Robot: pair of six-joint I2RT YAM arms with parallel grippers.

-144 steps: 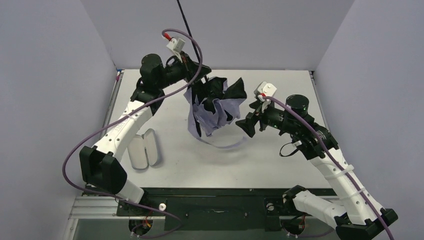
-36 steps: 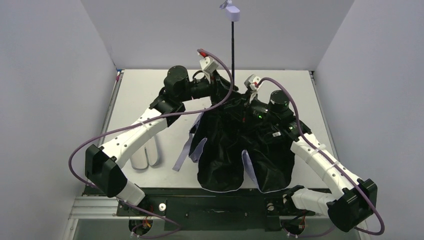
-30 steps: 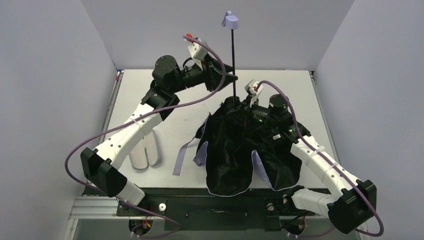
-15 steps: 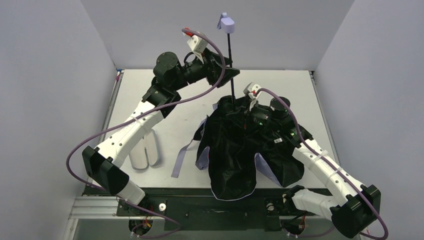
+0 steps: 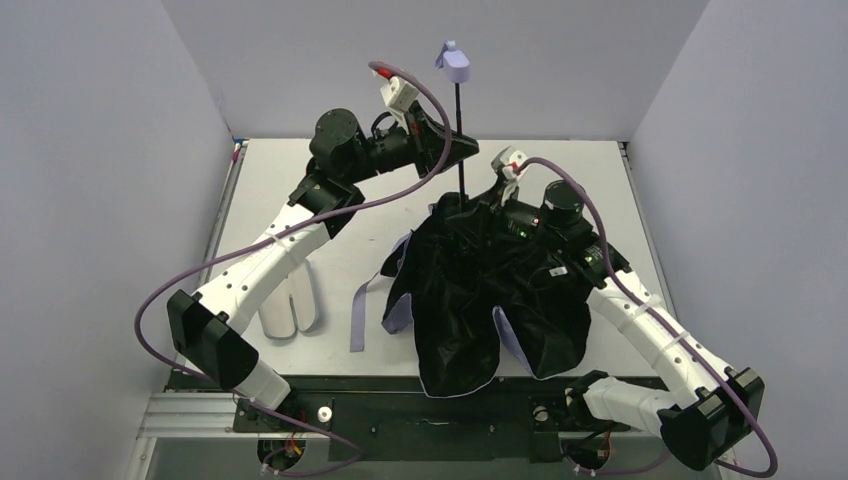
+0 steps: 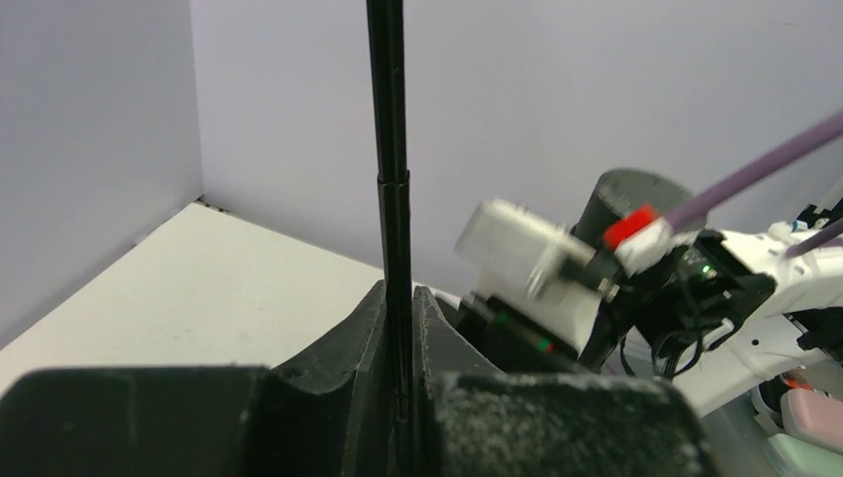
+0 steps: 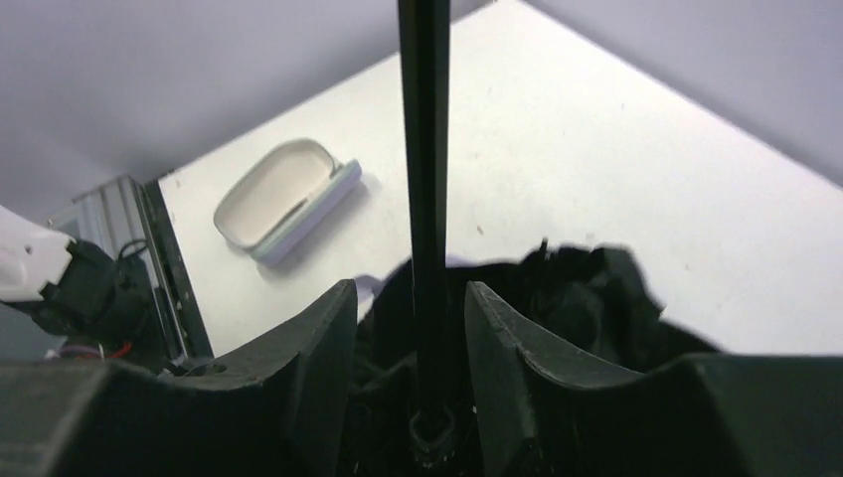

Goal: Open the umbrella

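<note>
The umbrella stands handle-up. Its small lavender handle [image 5: 455,62] tops a thin black shaft [image 5: 461,120]. Its canopy [image 5: 480,300] hangs down, black lining outward, with lavender folds at the edges. My left gripper [image 5: 463,150] is shut on the shaft about halfway up; in the left wrist view the pads [image 6: 429,328] press the shaft [image 6: 388,149] from both sides. My right gripper [image 5: 480,205] sits lower, where the shaft meets the canopy. Its fingers [image 7: 497,328] stand open around the shaft [image 7: 425,149], with a gap on each side.
An open whitish case [image 5: 290,300] lies on the table left of the canopy, also visible as the case [image 7: 283,199] in the right wrist view. A lavender strap [image 5: 358,315] trails onto the white tabletop [image 5: 300,190]. Grey walls enclose three sides.
My left gripper has closed on the shaft, having been open beside it. My right gripper has let go of the shaft and opened. The canopy has shifted slightly left.
</note>
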